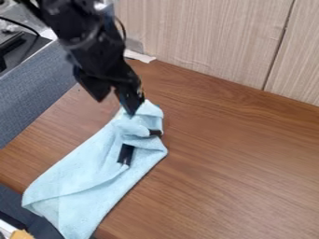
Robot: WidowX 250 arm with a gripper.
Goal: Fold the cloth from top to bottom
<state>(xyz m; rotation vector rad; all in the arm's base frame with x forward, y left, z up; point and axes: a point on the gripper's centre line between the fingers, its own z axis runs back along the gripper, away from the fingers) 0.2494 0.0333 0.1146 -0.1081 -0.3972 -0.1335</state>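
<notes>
Wood-grain tabletop (pixel 237 163) under pale blue cloth (pixel 81 172), light panelled wall (pixel 205 37) behind

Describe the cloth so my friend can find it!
Find the brown wooden table. Below the black robot arm lies a rumpled, light blue cloth. Unlike the darker grey panel at left, it's pale, with two black patches near its top.

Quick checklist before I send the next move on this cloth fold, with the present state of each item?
1. Gripper at the cloth's upper end: ok.
2. Firm grip on the cloth: cannot tell.
3. Upper end smooth: not ok, bunched and creased.
4. Whole cloth on the table: not ok, lower end reaches past the near edge.
5. Black strip in the folds, loose or attached: cannot tell.
6. Top brought down to bottom: not ok.
</notes>
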